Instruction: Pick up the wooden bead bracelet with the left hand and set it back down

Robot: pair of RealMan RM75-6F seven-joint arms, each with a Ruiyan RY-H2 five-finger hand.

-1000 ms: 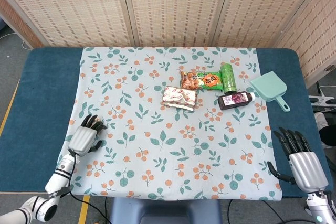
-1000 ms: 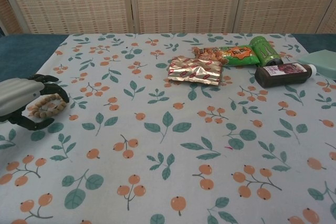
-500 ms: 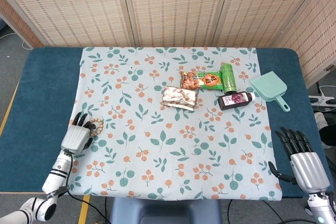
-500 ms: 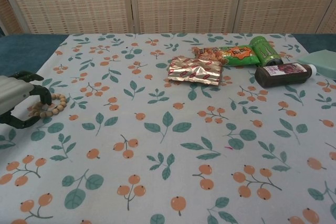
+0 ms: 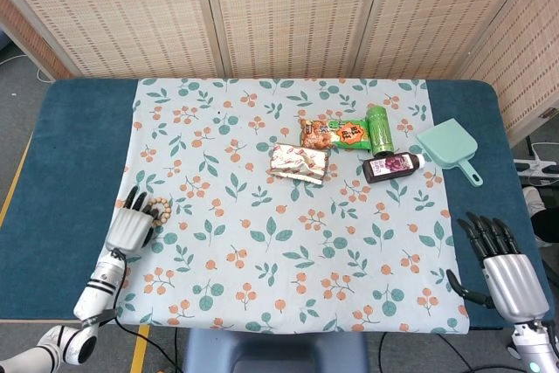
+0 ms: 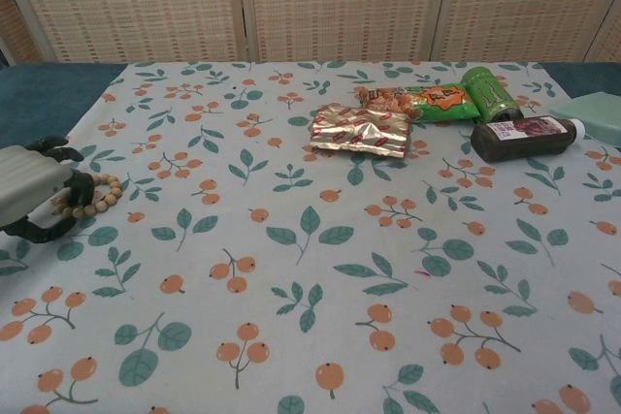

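Bracelet lies flat on the worktop at the left edge of the floral cloth, just beside the left hand, on its inner side toward the cloth's middle. The fingertips curl around the ring's near edge; whether they grip it or only touch cannot be told. As a loop it points no particular way, slightly wider across. The right hand hovers well apart at the near right corner, fingers spread, holding nothing. The left hand is plainly the nearer.
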